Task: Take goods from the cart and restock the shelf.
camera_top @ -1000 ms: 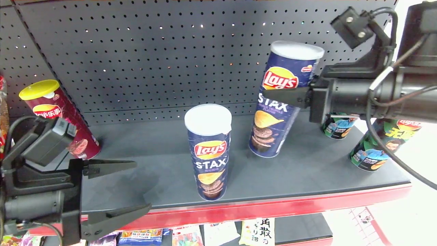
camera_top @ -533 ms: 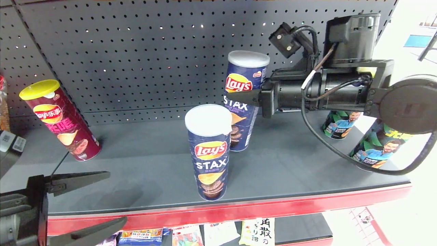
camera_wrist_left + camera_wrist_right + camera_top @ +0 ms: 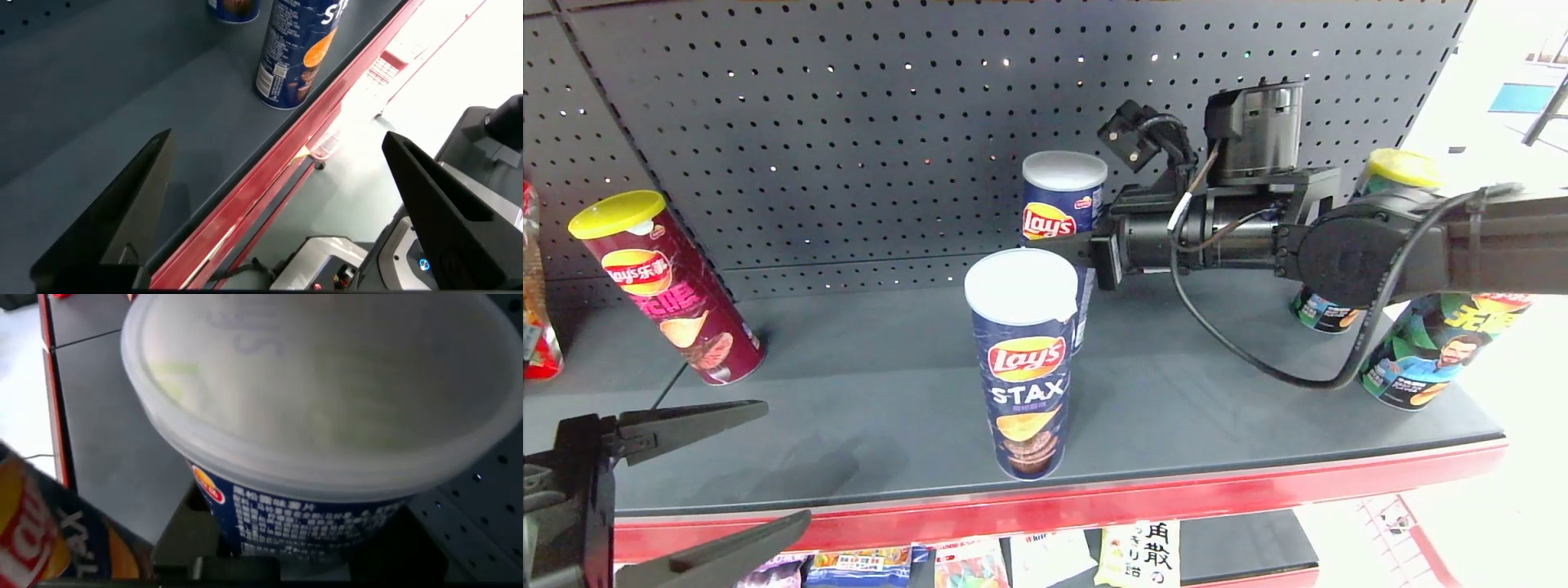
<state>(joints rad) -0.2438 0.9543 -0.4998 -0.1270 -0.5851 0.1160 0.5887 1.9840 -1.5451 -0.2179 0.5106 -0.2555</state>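
The head view is showing the right gripper (image 3: 1068,242) reaching in from the right, its jaws closing on the upper body of a navy blue cylindrical chip can with a white plastic lid (image 3: 1062,204). This held can is sitting upright near the grey perforated back panel (image 3: 849,122), directly behind a matching navy blue chip can (image 3: 1023,363) that is standing at the front of the dark grey shelf board with a red front edge (image 3: 1176,392). The front can is hiding the held can's base, so contact with the board cannot be told.

The right wrist view is looking down on the held can's translucent lid, with the front can's label showing just beside it. The left wrist view is showing the left gripper (image 3: 698,482) with its jaws spread wide and holding nothing, hanging over the shelf's red edge, well apart from the front can.

A maroon chip can with a yellow lid (image 3: 670,286) is standing at the shelf's left. Green printed chip cans (image 3: 1429,351) are standing at its right. All lids are closed, hiding the contents.
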